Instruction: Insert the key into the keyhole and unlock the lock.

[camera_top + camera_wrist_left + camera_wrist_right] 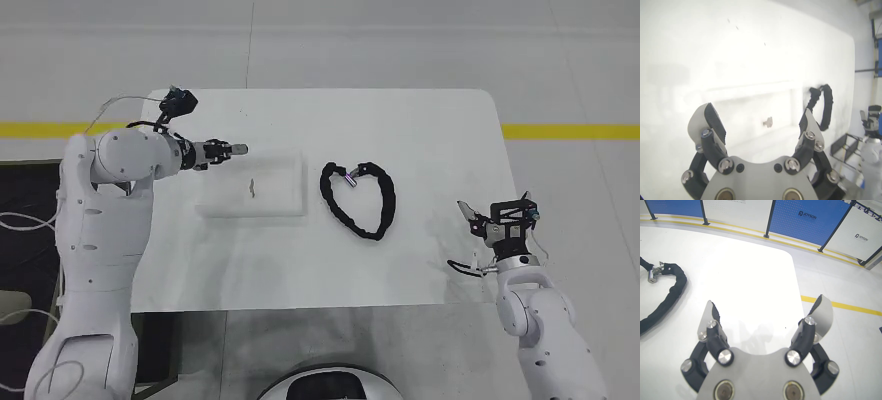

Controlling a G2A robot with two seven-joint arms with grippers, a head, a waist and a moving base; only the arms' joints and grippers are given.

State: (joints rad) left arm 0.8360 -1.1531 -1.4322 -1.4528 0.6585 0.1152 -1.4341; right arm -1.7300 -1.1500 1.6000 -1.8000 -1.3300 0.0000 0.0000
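A small silver key lies on a white foam block left of the table's middle. To its right a black sleeved chain forms a loop, joined at the top by a small silver padlock. My left gripper hovers open at the block's far left corner, the key a short way beyond its fingertips. My right gripper stands open and empty at the table's right edge, well apart from the chain.
The white table has a rounded far right corner. Grey floor with a yellow line lies beyond it. Blue and white panels stand behind the table.
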